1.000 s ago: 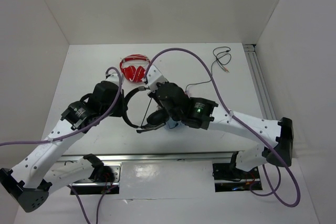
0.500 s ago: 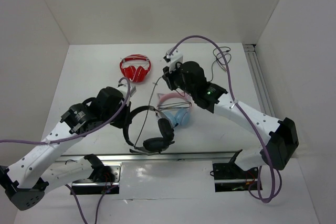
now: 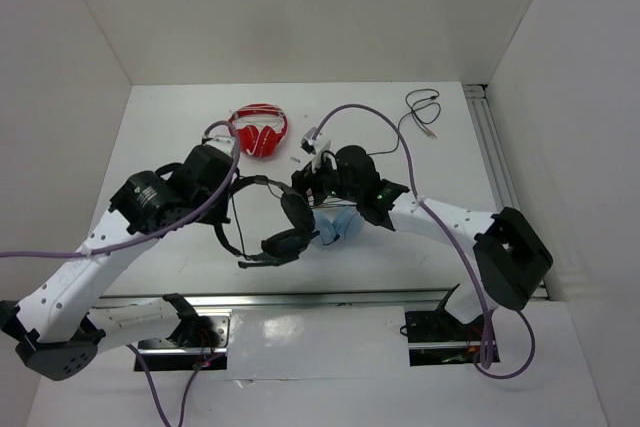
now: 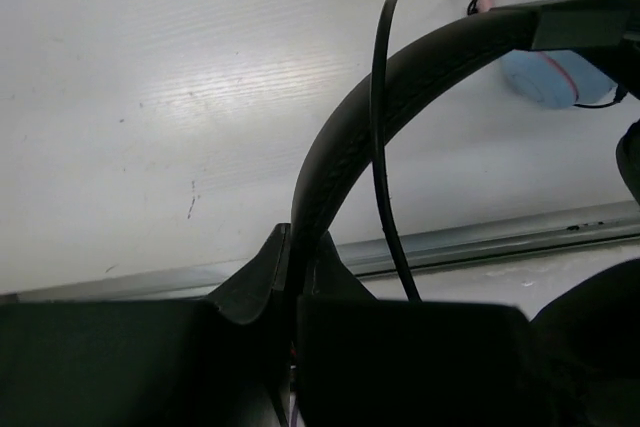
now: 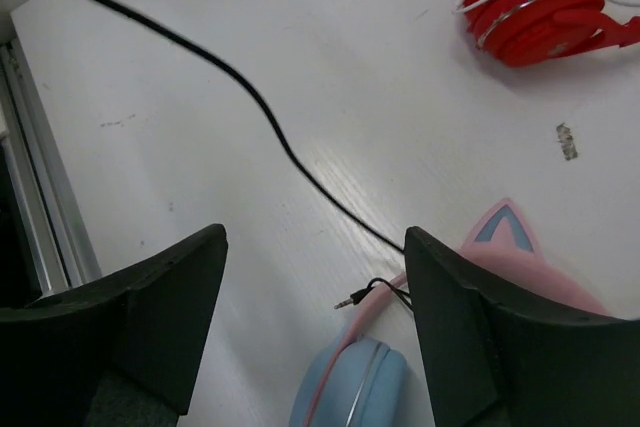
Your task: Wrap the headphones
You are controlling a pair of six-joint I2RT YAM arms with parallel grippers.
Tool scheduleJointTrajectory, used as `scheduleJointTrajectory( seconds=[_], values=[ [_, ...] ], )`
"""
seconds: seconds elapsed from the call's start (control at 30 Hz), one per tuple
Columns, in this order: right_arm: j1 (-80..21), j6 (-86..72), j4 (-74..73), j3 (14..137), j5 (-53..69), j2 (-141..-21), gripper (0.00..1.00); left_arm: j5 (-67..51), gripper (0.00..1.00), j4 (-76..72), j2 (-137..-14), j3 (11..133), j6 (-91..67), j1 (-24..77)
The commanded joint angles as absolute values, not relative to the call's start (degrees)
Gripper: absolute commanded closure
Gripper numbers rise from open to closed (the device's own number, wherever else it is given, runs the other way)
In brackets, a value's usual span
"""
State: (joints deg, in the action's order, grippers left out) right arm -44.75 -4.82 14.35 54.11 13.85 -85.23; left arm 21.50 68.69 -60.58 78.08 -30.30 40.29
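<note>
My left gripper (image 3: 228, 209) is shut on the thin black headband of the headphones (image 3: 288, 230) and holds them well above the table. Their earcups and boom microphone hang to its right. In the left wrist view the headband (image 4: 400, 77) runs up out of the left gripper (image 4: 295, 247), and the thin black cable (image 4: 380, 147) crosses in front of it. The cable (image 5: 250, 97) trails across the table to its far end (image 3: 425, 112). My right gripper (image 3: 306, 185) stands beside the upper earcup. In its wrist view the right gripper (image 5: 315, 247) is open with nothing between its fingers.
Pink-and-blue cat-ear headphones (image 3: 340, 222) lie under the right wrist; their blue earcup (image 5: 350, 387) and small jack plug (image 5: 350, 299) show between the open jaws. Red-and-white headphones (image 3: 258, 129) sit at the back. Metal rails run along the right side (image 3: 495, 147) and the near edge (image 3: 330, 297).
The right gripper has opened. It swung away to the back of the table, then returned beside the black headphones. The left arm shifted the held headphones forward, then back.
</note>
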Motion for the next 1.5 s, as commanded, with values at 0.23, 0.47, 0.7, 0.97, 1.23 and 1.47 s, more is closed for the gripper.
scheduleJointTrajectory(
  seconds=[0.23,0.47,0.7,0.97,1.23,1.47],
  values=[
    [-44.0,-7.8,33.9,49.4,22.5,-88.2,0.05,17.6,1.0,73.7,-63.7,95.3,-34.9,40.3],
    [-44.0,-9.1,41.9,50.5,18.2,-94.0,0.0,9.4,1.0,73.2,-64.2,98.4,-34.4,40.3],
    [-42.9,-7.6,41.3,56.3,17.7,-100.3,0.0,5.7,1.0,72.7,-63.1,98.4,-34.4,40.3],
    [-42.4,-9.2,43.9,54.2,18.7,-101.7,1.0,7.5,1.0,72.1,-62.1,99.1,-34.2,40.3],
    [-34.3,-6.5,25.9,63.3,9.9,-90.7,1.0,4.7,1.0,68.5,-58.5,84.0,-32.1,40.3],
    [-26.2,-6.3,17.7,70.8,14.2,-90.2,1.0,4.7,1.0,68.5,-54.1,79.8,-31.0,40.3]
  ],
)
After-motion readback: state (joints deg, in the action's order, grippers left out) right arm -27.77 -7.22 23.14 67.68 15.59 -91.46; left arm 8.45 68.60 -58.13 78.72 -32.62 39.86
